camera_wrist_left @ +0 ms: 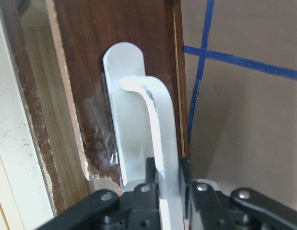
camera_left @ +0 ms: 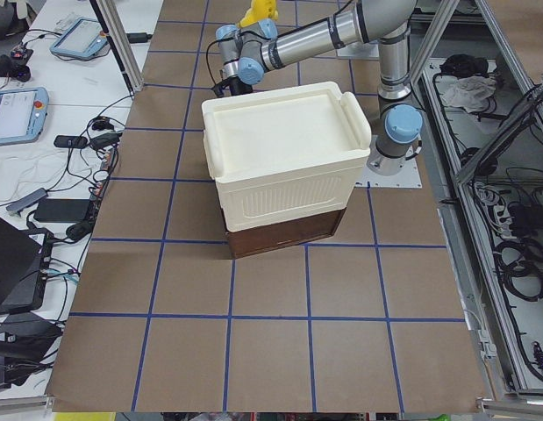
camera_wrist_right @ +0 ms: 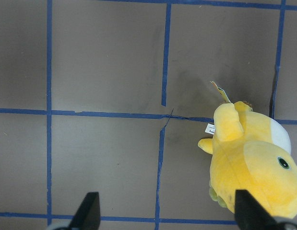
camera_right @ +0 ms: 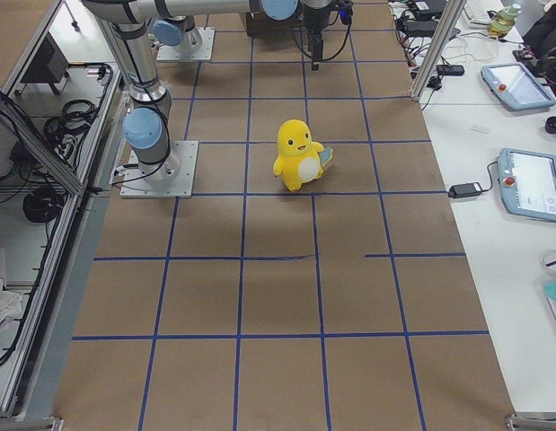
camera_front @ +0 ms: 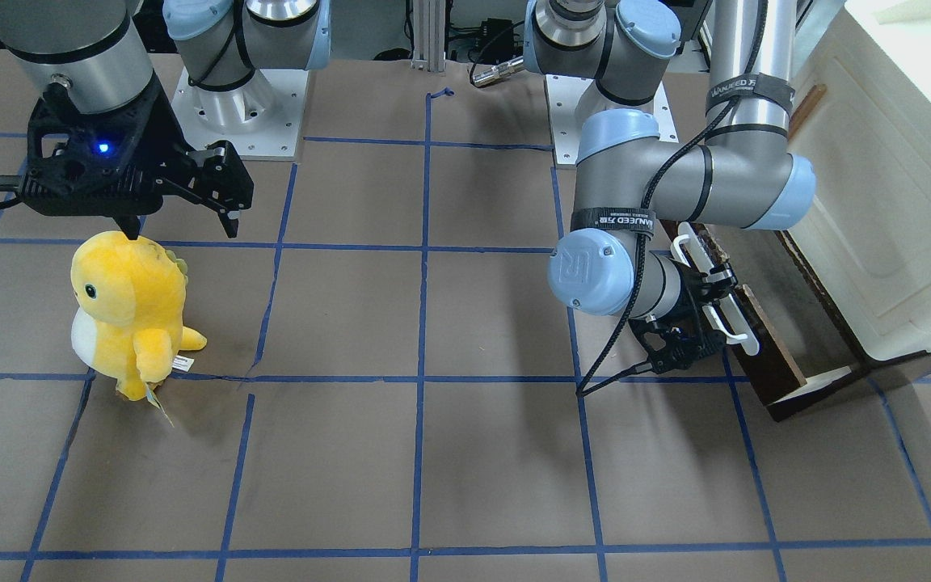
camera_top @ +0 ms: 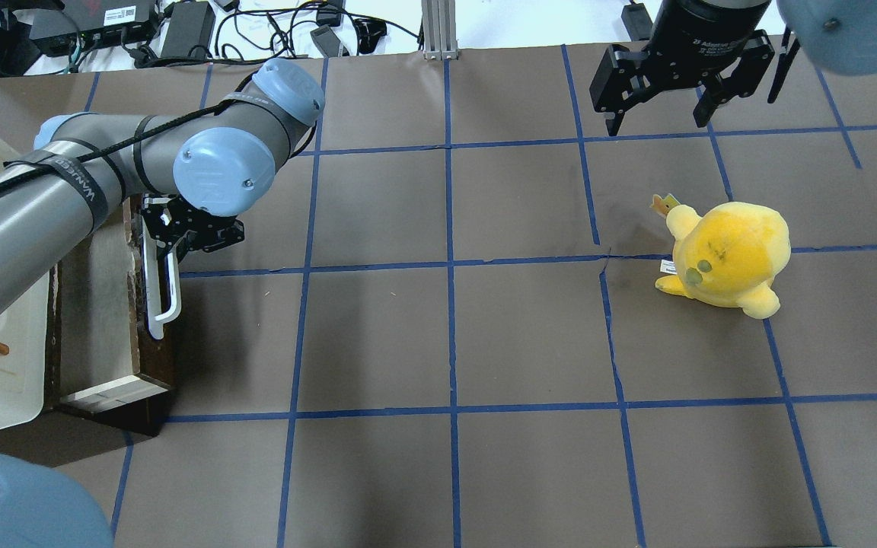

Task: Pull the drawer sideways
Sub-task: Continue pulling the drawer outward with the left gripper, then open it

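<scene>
Drawer (camera_top: 96, 320) ajar, left tool (camera_top: 163, 242) clamping handle (camera_wrist_left: 160, 122)

Overhead and front cameras look steeply down on the table (camera_top: 530, 335) from opposite sides, sharing the plush (camera_top: 728, 255); side cameras view its ends; the left wrist camera hugs the drawer (camera_wrist_left: 90, 48).

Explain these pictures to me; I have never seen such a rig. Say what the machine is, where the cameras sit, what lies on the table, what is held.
Two robot arms stand at a taped table. Four fixed cameras look from the front, overhead and both ends; one more rides each wrist. The left gripper is shut on the white handle of the drawer, which stands partly out of a white cabinet. The right gripper hangs open and empty near a yellow plush toy.
</scene>
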Tool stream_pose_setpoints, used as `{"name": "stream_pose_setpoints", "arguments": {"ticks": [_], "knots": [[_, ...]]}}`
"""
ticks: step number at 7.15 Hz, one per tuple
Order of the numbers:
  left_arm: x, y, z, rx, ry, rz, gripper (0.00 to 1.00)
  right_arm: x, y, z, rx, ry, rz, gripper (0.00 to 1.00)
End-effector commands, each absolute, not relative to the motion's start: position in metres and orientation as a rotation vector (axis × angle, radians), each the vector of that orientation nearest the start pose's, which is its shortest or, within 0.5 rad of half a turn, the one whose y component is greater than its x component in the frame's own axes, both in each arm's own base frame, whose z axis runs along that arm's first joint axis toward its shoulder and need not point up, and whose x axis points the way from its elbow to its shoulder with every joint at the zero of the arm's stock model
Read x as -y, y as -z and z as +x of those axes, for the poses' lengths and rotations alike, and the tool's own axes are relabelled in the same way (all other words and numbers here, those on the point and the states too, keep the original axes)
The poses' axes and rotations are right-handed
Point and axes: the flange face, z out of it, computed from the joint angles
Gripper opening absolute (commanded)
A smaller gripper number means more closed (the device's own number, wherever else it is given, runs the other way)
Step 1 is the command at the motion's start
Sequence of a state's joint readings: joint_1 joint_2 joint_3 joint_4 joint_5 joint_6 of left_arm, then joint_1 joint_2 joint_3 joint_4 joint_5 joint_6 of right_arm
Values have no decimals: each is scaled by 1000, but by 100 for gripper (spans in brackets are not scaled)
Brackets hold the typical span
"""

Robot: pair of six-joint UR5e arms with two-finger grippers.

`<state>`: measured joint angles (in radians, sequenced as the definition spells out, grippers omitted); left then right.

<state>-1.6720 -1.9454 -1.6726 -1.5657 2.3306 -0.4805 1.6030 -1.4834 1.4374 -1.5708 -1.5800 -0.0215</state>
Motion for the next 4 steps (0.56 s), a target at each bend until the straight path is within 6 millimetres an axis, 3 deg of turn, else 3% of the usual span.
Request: {"name": "stream_pose_setpoints", "arguments": {"ticks": [1, 4], "knots": [[550, -269, -123, -2282, -264, -215, 2, 529, -509, 149, -3150, 73, -87, 100], [549, -267, -137, -2280, -245, -207, 2, 529, -509, 149, -3149, 73, -84, 100]]}}
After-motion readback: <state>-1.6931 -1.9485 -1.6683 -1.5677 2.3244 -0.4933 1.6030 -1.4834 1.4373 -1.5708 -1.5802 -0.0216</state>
